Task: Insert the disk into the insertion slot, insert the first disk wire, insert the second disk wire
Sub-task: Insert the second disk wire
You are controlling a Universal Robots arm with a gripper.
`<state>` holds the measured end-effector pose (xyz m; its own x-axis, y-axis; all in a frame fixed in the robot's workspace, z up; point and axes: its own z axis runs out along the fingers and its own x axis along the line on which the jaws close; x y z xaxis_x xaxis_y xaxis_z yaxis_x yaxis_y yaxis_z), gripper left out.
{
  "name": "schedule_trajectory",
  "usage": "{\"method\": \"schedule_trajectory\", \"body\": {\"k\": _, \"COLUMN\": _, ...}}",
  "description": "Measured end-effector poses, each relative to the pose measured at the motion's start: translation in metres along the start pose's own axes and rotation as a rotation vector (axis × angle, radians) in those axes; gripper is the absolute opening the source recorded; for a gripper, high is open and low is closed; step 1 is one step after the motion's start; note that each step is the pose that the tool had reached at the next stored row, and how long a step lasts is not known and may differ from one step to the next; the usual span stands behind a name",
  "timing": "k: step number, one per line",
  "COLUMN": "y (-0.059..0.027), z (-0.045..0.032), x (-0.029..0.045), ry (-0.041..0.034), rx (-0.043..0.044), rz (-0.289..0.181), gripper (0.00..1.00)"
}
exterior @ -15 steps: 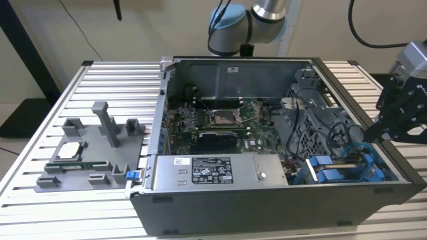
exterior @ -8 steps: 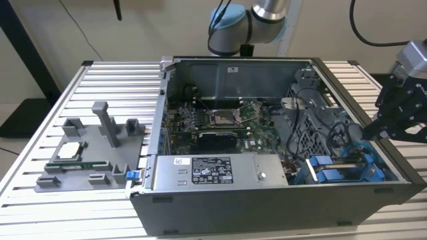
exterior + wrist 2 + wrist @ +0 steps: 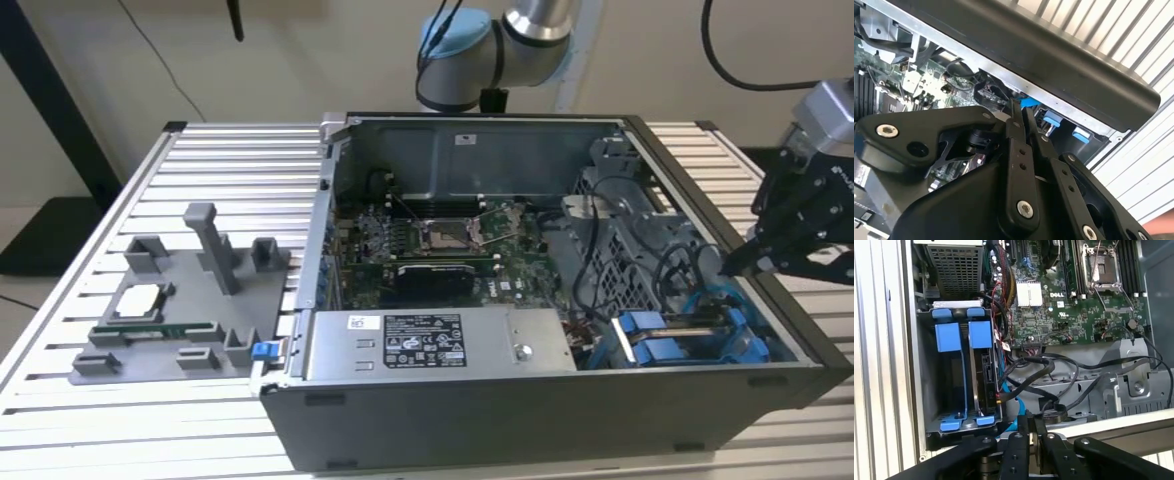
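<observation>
The disk (image 3: 986, 382) stands edge-on in its blue carrier frame (image 3: 980, 334), seated in the insertion slot of the grey drive cage (image 3: 929, 390), beside another blue-fronted carrier (image 3: 948, 336). A blue wire (image 3: 1010, 407) loops in the case below my gripper (image 3: 1031, 424). The black fingers (image 3: 1015, 125) are closed together with the blue wire (image 3: 1029, 102) showing beyond their tips. In the exterior view my gripper (image 3: 747, 262) hangs over the case's right wall, just above the blue carriers (image 3: 674, 340).
The open computer case (image 3: 534, 420) lies on a slatted table (image 3: 240, 170). Inside are a motherboard (image 3: 441, 240), a labelled power supply (image 3: 427, 342) and loose black cables (image 3: 1054, 372) beside the cage. A grey fixture (image 3: 174, 300) with small parts sits at the exterior view's left.
</observation>
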<state>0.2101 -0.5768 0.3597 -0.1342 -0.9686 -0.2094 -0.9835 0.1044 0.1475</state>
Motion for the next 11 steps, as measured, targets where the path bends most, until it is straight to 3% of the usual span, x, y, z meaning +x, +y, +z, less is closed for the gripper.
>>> {"method": "schedule_trajectory", "body": {"k": 5, "y": 0.0003, "z": -0.0022, "x": -0.0003, "ry": -0.0002, "rx": -0.0005, "rz": 0.0, "gripper": 0.0}}
{"method": "schedule_trajectory", "body": {"k": 11, "y": 0.0041, "z": -0.0201, "x": -0.0039, "ry": -0.0004, "rx": -0.0006, "rz": 0.0, "gripper": 0.0}}
